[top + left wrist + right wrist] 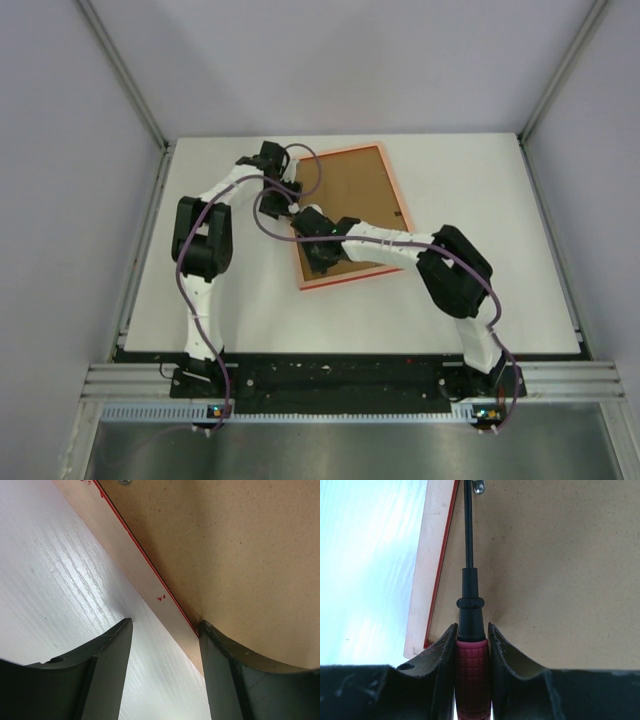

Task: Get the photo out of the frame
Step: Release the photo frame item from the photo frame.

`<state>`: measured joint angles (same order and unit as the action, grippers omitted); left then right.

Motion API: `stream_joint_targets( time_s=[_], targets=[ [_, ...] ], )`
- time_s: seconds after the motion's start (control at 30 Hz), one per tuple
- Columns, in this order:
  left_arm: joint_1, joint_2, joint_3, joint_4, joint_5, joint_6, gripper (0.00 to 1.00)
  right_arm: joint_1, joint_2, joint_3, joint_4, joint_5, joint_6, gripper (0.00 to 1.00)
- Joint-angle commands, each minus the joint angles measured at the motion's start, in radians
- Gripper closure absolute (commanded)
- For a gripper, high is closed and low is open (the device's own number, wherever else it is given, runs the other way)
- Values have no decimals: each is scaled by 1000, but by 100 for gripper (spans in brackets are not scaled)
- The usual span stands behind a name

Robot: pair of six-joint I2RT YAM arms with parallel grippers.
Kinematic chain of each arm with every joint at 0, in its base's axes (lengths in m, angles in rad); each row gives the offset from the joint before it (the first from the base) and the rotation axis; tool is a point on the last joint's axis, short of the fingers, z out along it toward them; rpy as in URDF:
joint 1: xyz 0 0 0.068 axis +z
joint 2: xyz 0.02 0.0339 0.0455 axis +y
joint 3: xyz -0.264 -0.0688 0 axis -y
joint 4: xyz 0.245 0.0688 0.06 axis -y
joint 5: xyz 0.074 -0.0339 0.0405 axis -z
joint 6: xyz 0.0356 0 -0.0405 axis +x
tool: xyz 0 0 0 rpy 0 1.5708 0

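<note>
**On the white table: frame face down, one gripper midway along its left side, the other near its near-left corner**

Near the middle of the table (480, 250), the left gripper (165, 632) is about midway along the left edge of the frame (360, 195). Its jaws stand apart with nothing between them but the frame's edge. One finger (107, 665) is over the bare tabletop and the other (227, 670) is over the brown back (240, 555). The pale rim with its thin red line runs slantwise through the gap. Whether either finger touches the surface below it cannot be told.

The frame lies flat near the middle of the table, back upward and turned somewhat askew to the table's sides. The photo is not visible, as only the brown back shows.

Further right, the right arm reaches in across the frame's right edge. The right gripper (471, 626) is over the near-left part of the back. It is closed tight on the ribbed red handle of a screwdriver (470, 675). The black shaft points straight ahead along the back, close to the rim, and passes just beside a small metal clip (478, 486). The tip is cut off by the upper border of the wrist view.
</note>
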<state>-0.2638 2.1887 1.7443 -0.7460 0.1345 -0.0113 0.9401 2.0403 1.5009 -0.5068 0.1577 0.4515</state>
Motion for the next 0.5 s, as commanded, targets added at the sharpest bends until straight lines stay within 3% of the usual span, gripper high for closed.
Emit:
stream_joint_targets(
  time_s=[0.0,0.17,0.47],
  targets=[
    [3,-27,-26,-69,-55,14,39,-24,-40,74,14,-4,-40,100],
    [3,-20,7,-73,-67,23,39,-24,-149,88,-13,-50,-235,100],
    [3,-4,164,-108,-73,39,30,-122,-304,33,-137,-27,-413,100]
  ],
)
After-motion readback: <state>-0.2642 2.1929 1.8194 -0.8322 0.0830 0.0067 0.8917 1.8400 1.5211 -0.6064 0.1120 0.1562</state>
